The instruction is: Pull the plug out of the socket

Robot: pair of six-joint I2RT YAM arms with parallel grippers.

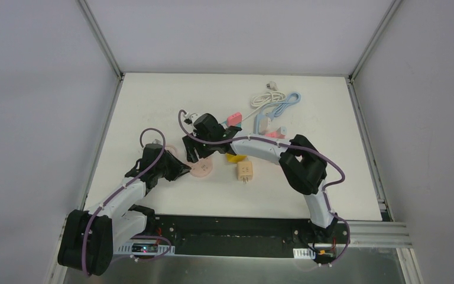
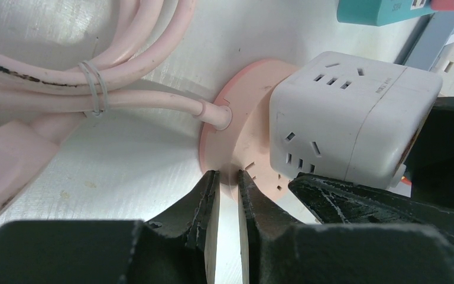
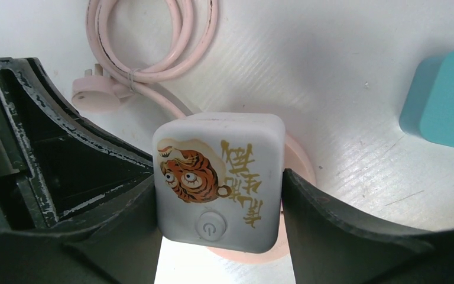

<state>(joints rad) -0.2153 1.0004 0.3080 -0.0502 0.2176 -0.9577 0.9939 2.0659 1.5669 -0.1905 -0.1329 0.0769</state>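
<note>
The cube plug (image 3: 219, 177) hides most of the pink socket (image 3: 298, 155) beneath it.

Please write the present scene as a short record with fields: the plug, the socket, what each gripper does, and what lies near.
plug: white cube adapter with a tiger print, sitting on the socket
socket: round pink base, flat on the table
right gripper: shut on two opposite sides of the cube
left gripper: pinching the rim of the base
cable: pink cord, bundled with a tie, leaving the base
nearby: teal block, apart from the base
task state: plug not yet pulled off
</note>
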